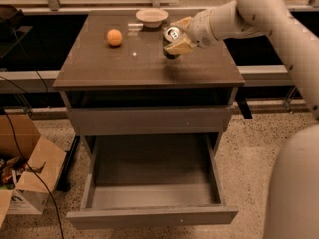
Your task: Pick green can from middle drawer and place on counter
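The green can (171,40), dark green with a silver lid, is held tilted in my gripper (178,36) over the right back part of the counter (144,63). The beige fingers (181,47) are shut around the can. The can's base is at or just above the counter surface; I cannot tell whether it touches. The middle drawer (152,171) is pulled out below, with nothing visible on its grey floor. My white arm reaches in from the upper right.
An orange ball (114,37) lies on the counter's left back. A small white bowl (152,17) stands at the counter's back edge. A closed drawer front (149,119) sits above the open drawer. A cardboard box (27,176) stands on the terrazzo floor at left.
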`<move>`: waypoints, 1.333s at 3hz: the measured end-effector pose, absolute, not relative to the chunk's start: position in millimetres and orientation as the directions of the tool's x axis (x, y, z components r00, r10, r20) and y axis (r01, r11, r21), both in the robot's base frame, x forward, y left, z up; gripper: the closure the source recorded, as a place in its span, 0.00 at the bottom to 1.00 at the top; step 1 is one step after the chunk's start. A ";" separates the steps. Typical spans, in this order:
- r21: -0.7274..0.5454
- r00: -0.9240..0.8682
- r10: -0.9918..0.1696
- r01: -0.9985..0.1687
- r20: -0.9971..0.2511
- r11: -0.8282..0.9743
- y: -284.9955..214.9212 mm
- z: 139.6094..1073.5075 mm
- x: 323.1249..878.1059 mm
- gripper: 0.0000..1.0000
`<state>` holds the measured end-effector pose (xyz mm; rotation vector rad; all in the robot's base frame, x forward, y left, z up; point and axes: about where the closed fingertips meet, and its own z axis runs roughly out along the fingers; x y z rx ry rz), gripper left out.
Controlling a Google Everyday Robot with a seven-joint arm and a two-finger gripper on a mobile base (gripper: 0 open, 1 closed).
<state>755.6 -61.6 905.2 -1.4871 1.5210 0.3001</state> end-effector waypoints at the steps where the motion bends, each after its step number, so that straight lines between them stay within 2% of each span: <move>1: -0.415 0.200 -0.609 -0.879 -0.768 0.235 -45.9 880.5 785.4 1.00; 2: -0.409 0.208 -0.568 -0.877 -0.797 0.253 -36.7 869.6 795.4 0.73; 4: -0.404 0.210 -0.547 -0.876 -0.810 0.262 -28.6 871.0 799.1 0.27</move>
